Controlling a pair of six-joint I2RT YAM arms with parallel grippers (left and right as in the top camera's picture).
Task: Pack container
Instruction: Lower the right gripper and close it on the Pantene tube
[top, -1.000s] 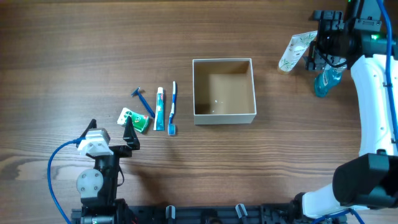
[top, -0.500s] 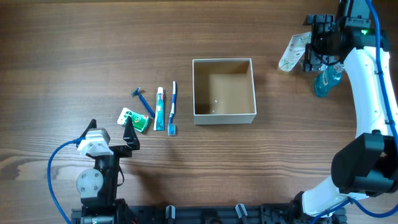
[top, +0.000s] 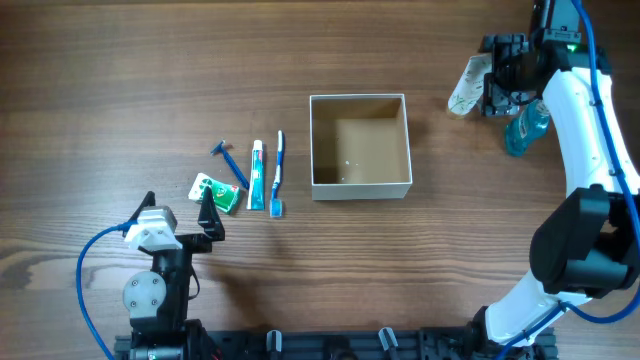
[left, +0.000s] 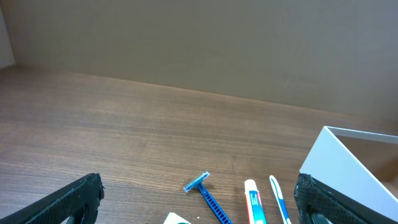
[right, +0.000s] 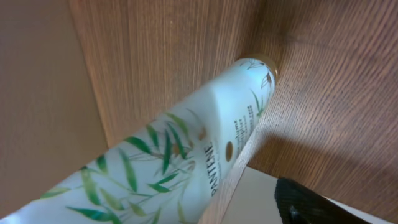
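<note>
Left gripper (top: 210, 215) at near edge: fingers spread wide, holding nothing. Just beyond: green packet (top: 217, 192), razor (top: 230, 163), toothpaste (top: 257, 175), toothbrush (top: 278, 172). Container (top: 362, 188) mid-table, right of toothbrush. Far right: right gripper (top: 500, 78) at white tube (top: 468, 85), blue bottle (top: 525, 128) beside; grip can't tell.

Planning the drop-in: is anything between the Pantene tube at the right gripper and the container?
Nothing visible. Only bare table lies between the Pantene tube and the container, and the container looks empty inside. The blue bottle sits on the other side of the right gripper, off that path.
</note>
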